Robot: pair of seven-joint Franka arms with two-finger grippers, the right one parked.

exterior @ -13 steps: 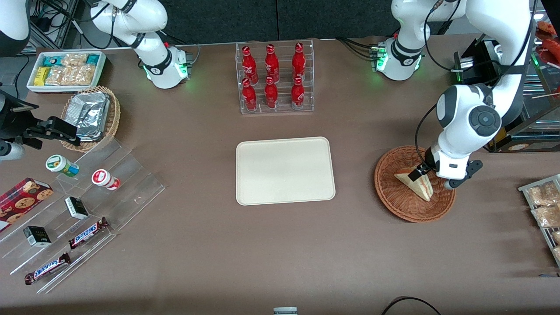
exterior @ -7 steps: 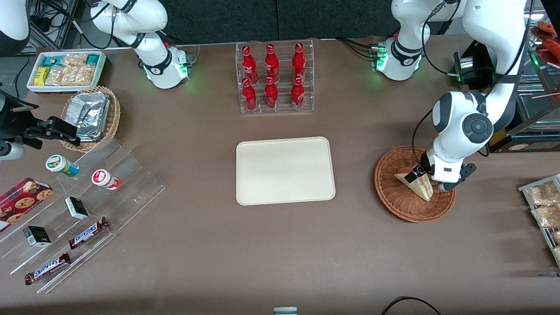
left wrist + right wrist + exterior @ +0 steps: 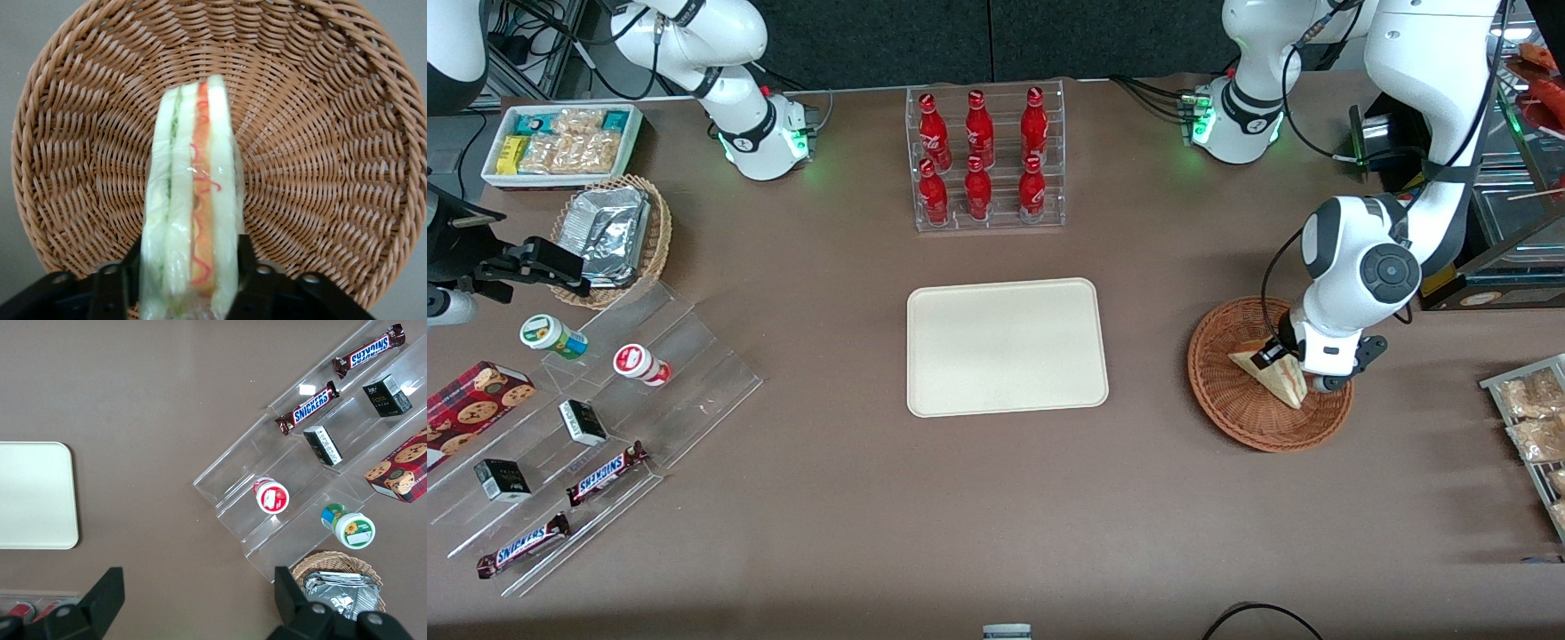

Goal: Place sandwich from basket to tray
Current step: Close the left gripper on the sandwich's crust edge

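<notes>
Gripper (image 3: 190, 280) pinches the sandwich (image 3: 193, 227) over the basket (image 3: 320, 133).

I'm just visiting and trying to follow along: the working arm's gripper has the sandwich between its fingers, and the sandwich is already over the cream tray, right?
Not quite. The gripper does have the sandwich between its fingers, but the sandwich is in the basket, not over the tray, which lies apart from it. The front view shows this.

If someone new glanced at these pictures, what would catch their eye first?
Probably the gripper shut on the sandwich in the basket, toward the working arm's end of the table. Next, the bare tray at the table's middle, with the red bottles farther from the front camera.
</notes>
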